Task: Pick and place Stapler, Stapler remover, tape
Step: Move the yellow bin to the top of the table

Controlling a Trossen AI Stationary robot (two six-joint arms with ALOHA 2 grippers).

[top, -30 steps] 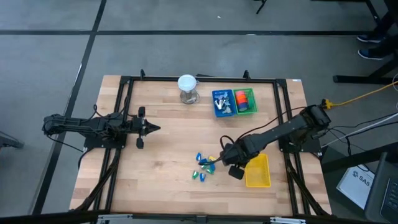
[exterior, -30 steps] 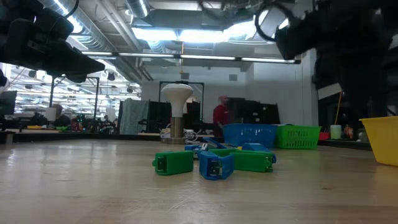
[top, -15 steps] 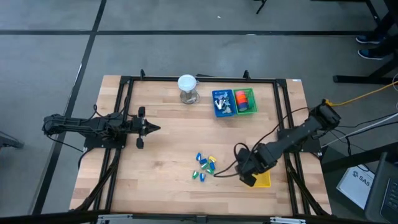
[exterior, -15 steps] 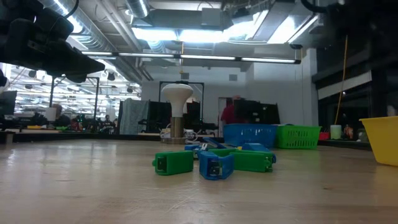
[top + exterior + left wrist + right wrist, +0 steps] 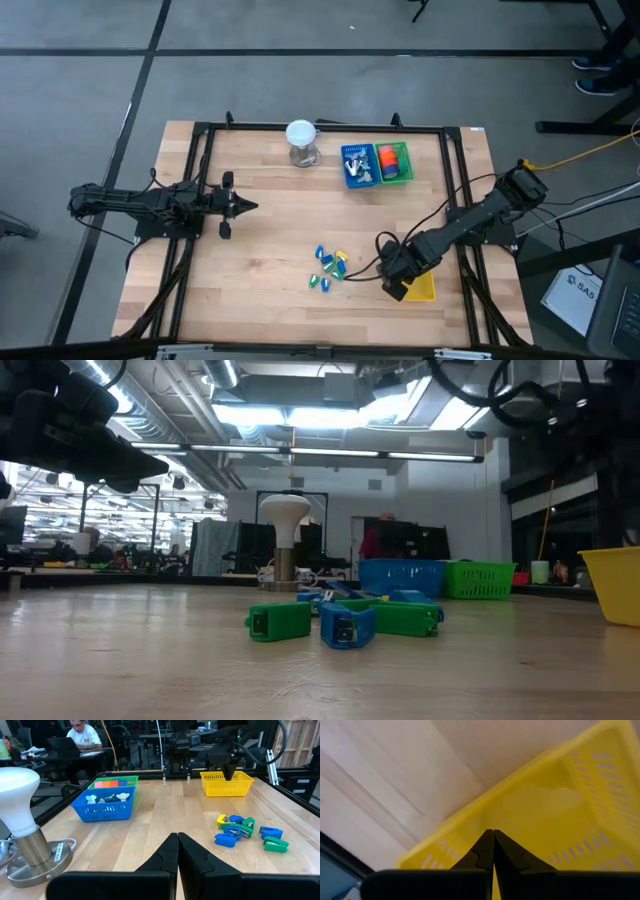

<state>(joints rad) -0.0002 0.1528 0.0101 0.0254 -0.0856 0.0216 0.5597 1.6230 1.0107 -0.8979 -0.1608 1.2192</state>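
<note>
Small green, blue and yellow staplers (image 5: pixel 330 266) lie in a loose pile on the wood table near its middle front. Grey stapler removers (image 5: pixel 107 798) sit in a blue basket (image 5: pixel 358 166) at the far side. Beside it, orange, red and pink tape pieces (image 5: pixel 394 160) fill a green basket (image 5: pixel 131 781). My right gripper (image 5: pixel 493 840) points down, shut with nothing between its fingers, over the near left corner of a yellow basket (image 5: pixel 428 290). My left gripper (image 5: pixel 250 207) waits shut at the table's left, pointing level.
A white bulb-shaped lamp on a metal base (image 5: pixel 301 143) stands at the far middle. A black frame rail (image 5: pixel 455 200) runs along the table's sides. People sit at desks in the room beyond the table.
My right gripper has gone from beside the stapler pile toward the table's near right, come down a little and rolled about its own axis. It now hangs over the yellow basket's corner. The staplers have stayed where they were.
</note>
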